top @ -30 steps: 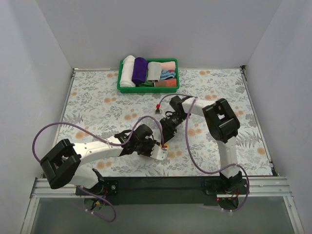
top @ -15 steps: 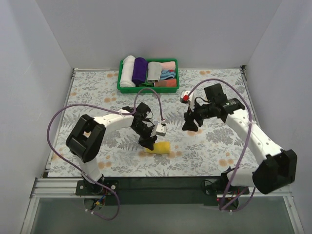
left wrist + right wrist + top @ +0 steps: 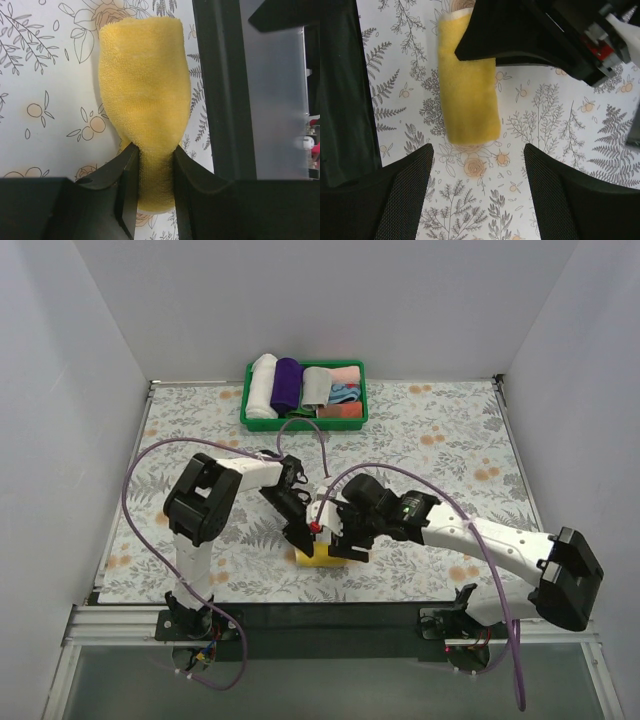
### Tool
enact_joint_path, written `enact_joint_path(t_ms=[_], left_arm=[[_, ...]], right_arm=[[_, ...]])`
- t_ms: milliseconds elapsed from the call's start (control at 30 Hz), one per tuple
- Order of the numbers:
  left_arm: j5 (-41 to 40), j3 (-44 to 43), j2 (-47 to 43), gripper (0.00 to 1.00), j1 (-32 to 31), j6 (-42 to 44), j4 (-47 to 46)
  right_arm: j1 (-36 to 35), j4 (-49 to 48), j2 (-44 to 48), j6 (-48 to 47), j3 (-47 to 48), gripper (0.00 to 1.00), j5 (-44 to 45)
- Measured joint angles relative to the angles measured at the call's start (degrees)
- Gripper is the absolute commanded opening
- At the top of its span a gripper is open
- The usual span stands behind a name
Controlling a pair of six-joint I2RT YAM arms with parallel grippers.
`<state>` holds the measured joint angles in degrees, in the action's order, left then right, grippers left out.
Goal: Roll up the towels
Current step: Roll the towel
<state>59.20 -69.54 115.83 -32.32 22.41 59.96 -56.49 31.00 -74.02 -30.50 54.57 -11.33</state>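
- Left gripper (image 3: 154, 152), what has it got?
- It pinches one end of the yellow towel (image 3: 142, 85). Its two fingers are nearly closed and squeeze the soft roll thin there.
- Which way does the roll point?
- It lies flat on the table (image 3: 450, 440). Its long side runs straight out from the left fingers, and the far end is fat and free. From above it sits near the front edge, about the middle, mostly hidden under the two grippers.
- And the right gripper (image 3: 479, 150)?
- Wide open, holding nothing. It hangs above the table and looks down at the roll's free end. Its fingers don't touch the towel.
- How do the arms bend?
- The left arm (image 3: 200, 502) goes up from its base, bends at a high elbow and reaches right to the roll. The right arm (image 3: 490, 540) lies low and long, reaching left across the front.
- Where is the grey towel (image 3: 316, 385)?
- Rolled up in the green basket (image 3: 300, 425) at the back.
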Motion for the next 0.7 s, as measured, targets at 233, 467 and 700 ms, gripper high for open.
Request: enact_joint_path(t_ms=[233, 467, 700], left_arm=[[1.0, -0.7, 1.9, 0.10, 0.7, 0.1, 3.1], [1.4, -0.7, 2.6, 0.10, 1.0, 0.2, 4.3], [1.5, -0.7, 2.9, 0.12, 1.1, 0.6, 5.0]], right_arm=[[-8.1, -4.2, -5.2, 1.9, 0.0, 0.68, 4.6], [-12.3, -11.7, -9.9, 3.0, -2.7, 0.66, 11.0], [-12.2, -17.4, -16.2, 3.5, -5.7, 0.49, 14.6]])
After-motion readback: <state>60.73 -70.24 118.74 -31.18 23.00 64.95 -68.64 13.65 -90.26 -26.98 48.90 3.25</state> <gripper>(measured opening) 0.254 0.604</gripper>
